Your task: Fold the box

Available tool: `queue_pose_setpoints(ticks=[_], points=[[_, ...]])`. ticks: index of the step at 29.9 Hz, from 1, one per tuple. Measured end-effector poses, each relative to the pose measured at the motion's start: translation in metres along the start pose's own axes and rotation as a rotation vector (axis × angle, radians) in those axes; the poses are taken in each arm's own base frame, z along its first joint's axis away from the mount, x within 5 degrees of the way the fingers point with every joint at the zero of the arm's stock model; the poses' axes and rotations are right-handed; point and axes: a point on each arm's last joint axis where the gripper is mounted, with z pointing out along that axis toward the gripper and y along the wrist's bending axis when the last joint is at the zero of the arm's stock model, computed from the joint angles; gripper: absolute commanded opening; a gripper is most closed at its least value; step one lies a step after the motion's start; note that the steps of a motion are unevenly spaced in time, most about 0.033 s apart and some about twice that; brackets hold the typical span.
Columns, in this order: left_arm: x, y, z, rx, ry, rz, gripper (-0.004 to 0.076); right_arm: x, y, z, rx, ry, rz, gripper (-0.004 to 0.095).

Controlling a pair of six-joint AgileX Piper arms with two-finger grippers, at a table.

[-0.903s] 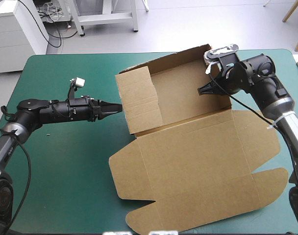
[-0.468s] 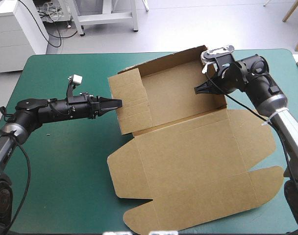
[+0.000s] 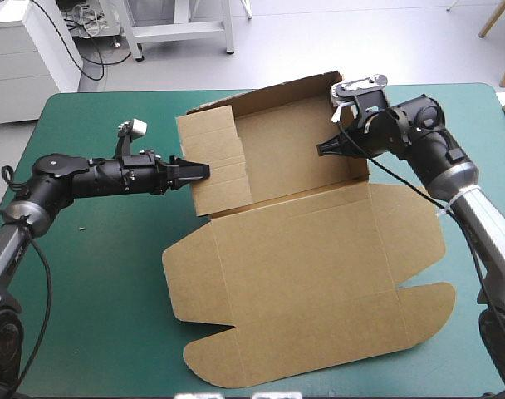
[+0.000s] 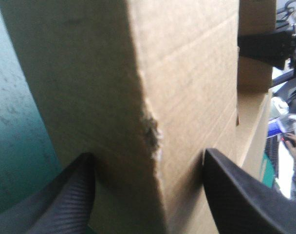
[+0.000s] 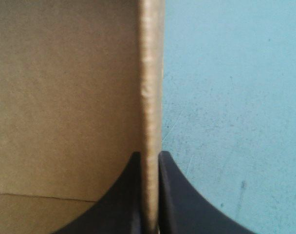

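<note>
pinching the right wall [image 5: 150, 73] edge-on, the right gripper [image 3: 326, 150] has its black fingers all but closed with the board sandwiched between them. that looks like the anchor: it holds that side upright while the other arm works. the box [image 3: 302, 249] sits right of centre in the frame on the teal-green table [image 3: 95, 291], with its back and side walls raised in the upper middle and the big lid [image 3: 319, 316] lying flat toward the lower edge. over at centre left, the left gripper [image 3: 201, 170] lies level, fingers spread wide, straddling a creased corner of the left wall [image 3: 211, 158] without clamping it. my read: it's lined up to bracket that flap, ready to press it over and tuck it inside. nothing looks tucked there yet, so i'd call the fold roughly midway.
</note>
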Motion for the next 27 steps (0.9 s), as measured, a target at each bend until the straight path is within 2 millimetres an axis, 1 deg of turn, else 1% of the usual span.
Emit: queue_pose_setpoints(ticks=[4,6,10,15,19,22,23,27], points=[[-0.010,-0.014,0.011,-0.130,0.066,0.051,0.0452,-0.001,0.013,-0.001,0.012,-0.010,-0.023,-0.0017],[-0.013,-0.021,0.016,-0.205,0.089,0.057,0.0437,-0.001,0.017,-0.002,0.015,-0.013,-0.023,-0.0017],[-0.019,-0.030,0.020,-0.314,0.111,0.063,0.0349,0.000,0.025,-0.003,0.011,-0.012,-0.024,-0.0017],[-0.020,-0.037,0.023,-0.456,0.154,0.102,0.0281,0.001,0.038,-0.005,0.001,-0.009,-0.015,-0.0017],[-0.015,-0.042,0.029,-0.596,0.203,0.124,0.0162,0.004,0.046,-0.005,-0.011,0.011,-0.004,-0.0018],[-0.008,-0.043,0.035,-0.680,0.251,0.141,0.0013,0.008,0.049,0.001,-0.009,0.059,0.008,-0.0020],[-0.006,-0.043,0.037,-0.695,0.263,0.143,-0.0006,0.010,0.050,0.004,-0.005,0.082,0.011,-0.0020],[-0.003,-0.035,0.047,-0.726,0.287,0.114,-0.0008,0.018,0.054,0.024,0.005,0.181,0.033,-0.0020]])
